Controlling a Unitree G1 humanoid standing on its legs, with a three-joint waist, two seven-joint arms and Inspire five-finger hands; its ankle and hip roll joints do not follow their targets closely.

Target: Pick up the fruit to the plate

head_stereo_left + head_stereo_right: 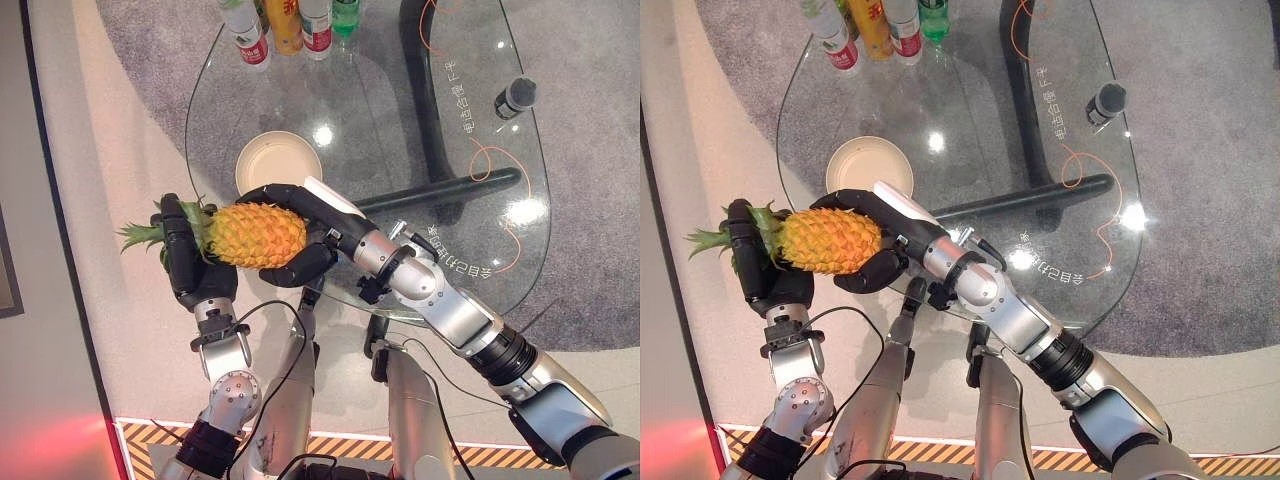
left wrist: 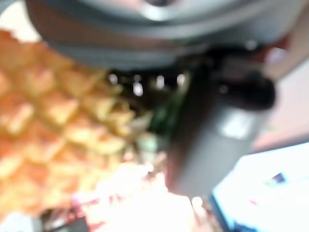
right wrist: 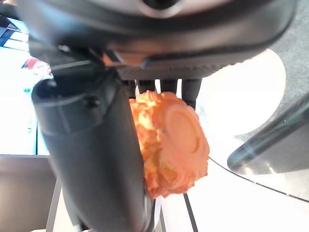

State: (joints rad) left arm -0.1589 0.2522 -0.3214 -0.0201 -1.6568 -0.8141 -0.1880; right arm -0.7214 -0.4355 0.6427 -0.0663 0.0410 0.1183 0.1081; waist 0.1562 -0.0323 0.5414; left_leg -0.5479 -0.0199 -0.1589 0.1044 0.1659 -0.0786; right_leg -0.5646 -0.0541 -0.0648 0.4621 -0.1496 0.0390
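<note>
Nearest the camera, two robot hands hold a pineapple [image 1: 258, 235] between them, lifted at the near-left rim of a round glass surface [image 1: 420, 150]. The left robot hand [image 1: 187, 262] has its dark fingers curled round the leafy crown end of the fruit, green leaves sticking out to the left past it. The right robot hand [image 1: 300, 262] wraps the yellow-orange body from the other side, fingers arched over the top and dark thumb closing underneath; its wrist view shows the flat base of the pineapple pressed against the thumb. The fruit lies roughly level, crown to the left.

Just beyond the pineapple, a pale round plate [image 1: 278, 161] sits on the glass, close to the fruit but apart from it. Farther across to the right stands a small dark cylinder [image 1: 514, 97], with a thin orange cord [image 1: 497, 170] looping over the glass near it. At the far edge, several bottles [image 1: 288, 28] stand in a row.
</note>
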